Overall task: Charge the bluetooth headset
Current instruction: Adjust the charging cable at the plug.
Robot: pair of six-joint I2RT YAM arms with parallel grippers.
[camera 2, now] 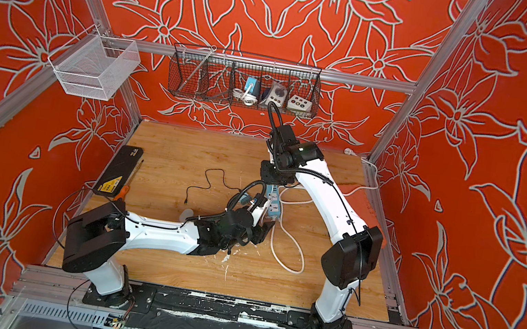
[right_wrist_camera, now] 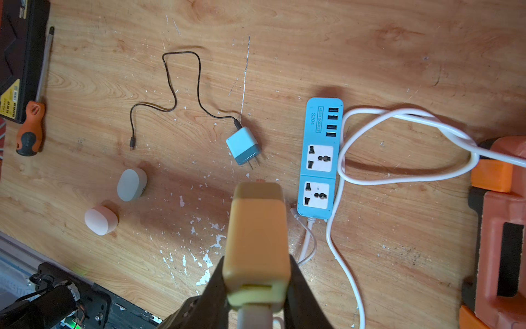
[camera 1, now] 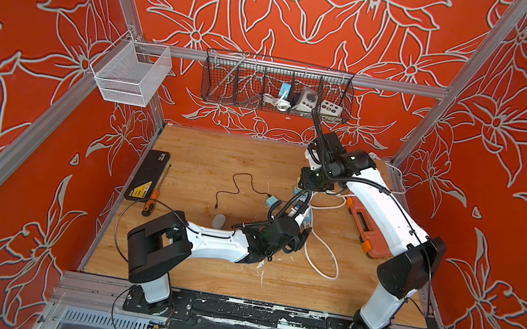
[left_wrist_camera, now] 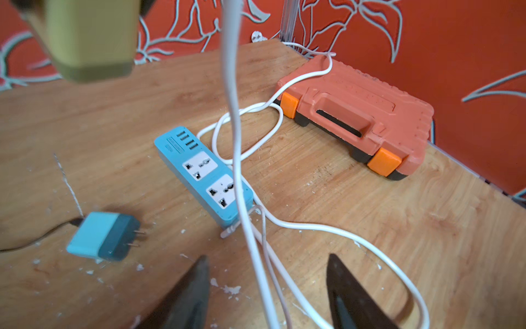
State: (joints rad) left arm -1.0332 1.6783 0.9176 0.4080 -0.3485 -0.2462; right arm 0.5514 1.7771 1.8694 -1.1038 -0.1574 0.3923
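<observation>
The right claw [right_wrist_camera: 257, 257] squeezes a yellow plastic plug block [right_wrist_camera: 256, 222] on a thick white cord [left_wrist_camera: 236, 114]. The left claw [left_wrist_camera: 267, 256] is open, and the cord hangs loose between its fingers. The small white oval headset case [right_wrist_camera: 131, 184] lies on the wooden table [right_wrist_camera: 370, 42], close beside the left arm. The long blue power strip [right_wrist_camera: 320, 156] is on the plug's other side.

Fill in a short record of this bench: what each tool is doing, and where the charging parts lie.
right tool: shut on yellow plug, above the table
left tool: open, white cord in front of it
power strip: flat on table, both sockets empty
blue charger: unplugged, beside power strip, black cable attached
grey case, pink case: on table, nothing connected
</observation>
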